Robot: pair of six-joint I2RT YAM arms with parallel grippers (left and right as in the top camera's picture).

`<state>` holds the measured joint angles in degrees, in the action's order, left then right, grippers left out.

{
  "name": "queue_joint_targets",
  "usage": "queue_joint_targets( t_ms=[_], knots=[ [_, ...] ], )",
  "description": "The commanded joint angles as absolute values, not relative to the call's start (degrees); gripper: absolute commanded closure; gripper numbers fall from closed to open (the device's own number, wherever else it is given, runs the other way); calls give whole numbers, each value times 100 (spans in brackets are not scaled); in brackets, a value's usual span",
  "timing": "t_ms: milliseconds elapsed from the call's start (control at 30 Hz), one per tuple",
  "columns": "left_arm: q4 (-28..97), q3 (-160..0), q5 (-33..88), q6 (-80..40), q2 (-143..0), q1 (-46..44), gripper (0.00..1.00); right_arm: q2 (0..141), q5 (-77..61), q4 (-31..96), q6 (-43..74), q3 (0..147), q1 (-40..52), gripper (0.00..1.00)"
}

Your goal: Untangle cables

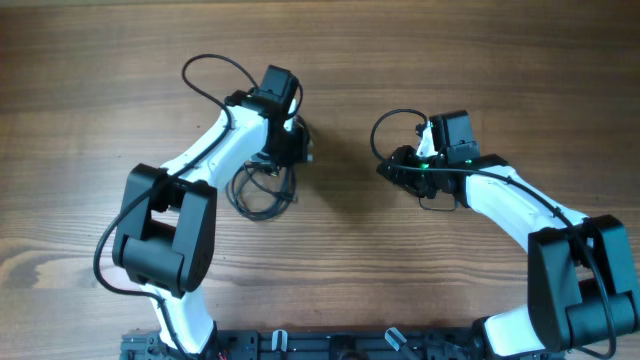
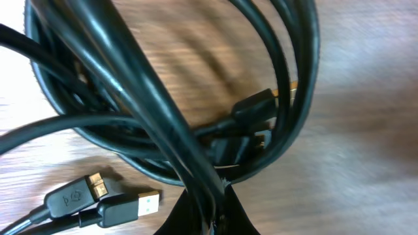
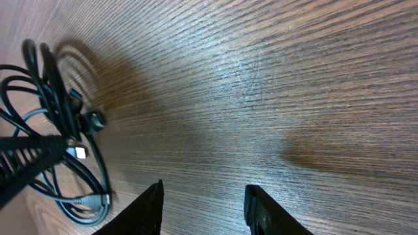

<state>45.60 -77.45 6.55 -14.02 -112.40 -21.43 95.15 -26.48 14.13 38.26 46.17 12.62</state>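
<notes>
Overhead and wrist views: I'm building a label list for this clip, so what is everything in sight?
thin black flexible cables: several, exact count unclear, black, looped on the table at the left hand
plug ends: at least four, black, some metal-tipped, among the loops
wooden table: one, brown, under everything
white-and-black arms: two, one on each side
left hand: one, black, shut on the cables
right hand: one, black, open over bare wood

Soft light; blurry close-up cables (image 2: 151,112).
</notes>
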Motion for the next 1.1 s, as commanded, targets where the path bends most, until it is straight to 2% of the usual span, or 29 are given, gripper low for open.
queue_joint_targets(
  t_ms=[0,433,633,667,733,767,833,1067],
  knots=[
    [4565,-7666,1487,-1385,-11338,-2298,96,9544,-2523,1396,3765,4637,1282,58],
    [4436,-7915,3247,-1737,-10381,-1737,96,9544,-2528,1417,3747,4637,1282,58],
    [4871,-7896,3199,-1671,-10392,-1785,94,9544,-2526,1417,3747,4637,1282,58],
    [4897,-7896,3142,-1671,-10392,-1804,75,9544,-2528,1417,3747,4637,1282,57],
    [4941,-7896,3100,-1671,-10392,-1855,18,9544,-2528,1415,3747,4637,1282,58],
    [4947,-7896,3100,-1671,-10392,-1852,13,9542,-2526,1415,3750,4637,1282,58],
    [4906,-7902,3100,-1645,-10392,-1835,10,9542,-2528,1417,3750,4637,1282,58],
    [4871,-8503,3929,-1634,-9845,-1076,10,9542,-2523,1415,3747,4637,1282,58]
  ],
)
